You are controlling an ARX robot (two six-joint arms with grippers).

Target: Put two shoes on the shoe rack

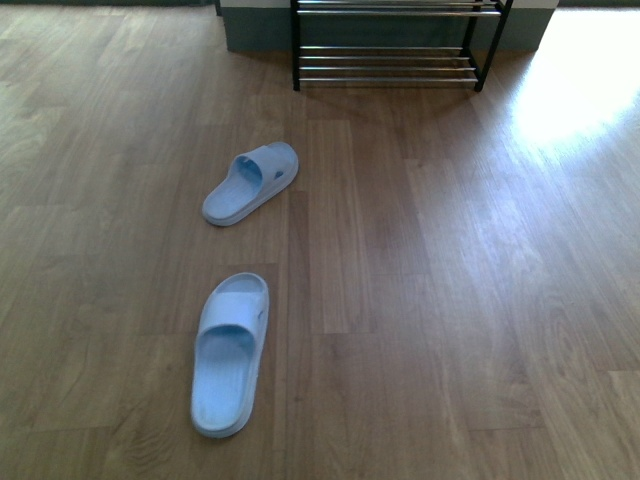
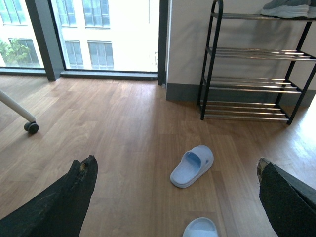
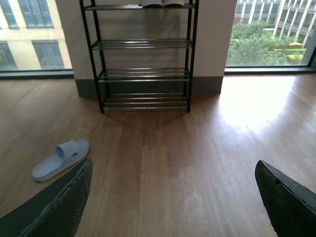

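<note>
both shoes on the wood floor (image 1: 450, 300), none on the rack yet; task reads as not started. near slide (image 1: 232, 355) lies lengthways, toe toward the shoe rack (image 1: 390, 45), heel toward the robot. far slide (image 1: 252, 182) sits between it and the rack, turned at an angle, toe toward the rack's left end. the 2 are well apart and on different headings, so they look dropped loose rather than paired; each probably needs its own pick. both lie left of centre in the front view, which favours the left arm for reach. no arm shows in the front view. left gripper (image 2: 175, 162): fingers spread wide, nothing between them, held high and facing out level, the far slide in view with the near one at the frame edge, likely a survey pose before descent. right gripper (image 3: 174, 163): also spread wide and empty, aimed at the rack, with 1 slide off to the side. rack stands against the wall; 4 tiers of chrome rods. grey sneakers (image 2: 289, 9) occupy the top tier, the lower 3 show nothing on them, so a low tier looks like the easy target. rods are spaced, so a soft slide should go down flat across several.
</note>
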